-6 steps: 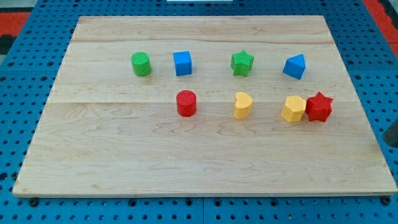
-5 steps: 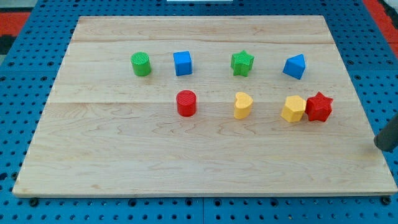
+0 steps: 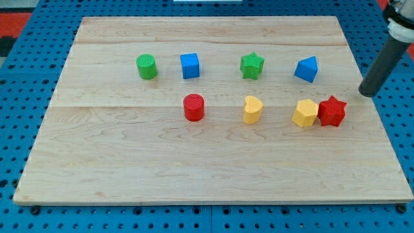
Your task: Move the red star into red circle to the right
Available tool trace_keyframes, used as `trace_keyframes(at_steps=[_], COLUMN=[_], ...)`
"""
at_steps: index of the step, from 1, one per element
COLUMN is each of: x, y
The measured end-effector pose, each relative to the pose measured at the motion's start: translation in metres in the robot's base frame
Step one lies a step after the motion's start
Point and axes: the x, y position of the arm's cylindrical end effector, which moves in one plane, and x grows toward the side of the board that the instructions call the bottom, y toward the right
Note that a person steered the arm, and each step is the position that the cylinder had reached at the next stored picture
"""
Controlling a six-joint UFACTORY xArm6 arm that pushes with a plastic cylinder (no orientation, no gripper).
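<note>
The red star [image 3: 332, 110] lies at the board's right side, touching the yellow block [image 3: 305, 113] on its left. The red circle [image 3: 193, 107], a short red cylinder, stands left of the board's middle, with a yellow heart [image 3: 252, 109] between it and the yellow block. My tip [image 3: 367, 94] is at the right edge of the board, up and to the right of the red star, apart from it.
A green cylinder [image 3: 147, 66], a blue cube [image 3: 190, 65], a green star [image 3: 251, 65] and a blue block [image 3: 306, 69] stand in a row across the upper half. The wooden board [image 3: 129, 162] rests on a blue pegboard.
My rod has moved up the view's right side, from the lower right edge of the board to a spot just up and right of the red star. No block has moved.
</note>
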Motion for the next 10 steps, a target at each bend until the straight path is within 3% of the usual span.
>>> trace_keyframes(at_steps=[6, 9, 10], x=[-0.003, -0.003, -0.015], y=[-0.003, -0.088, -0.044])
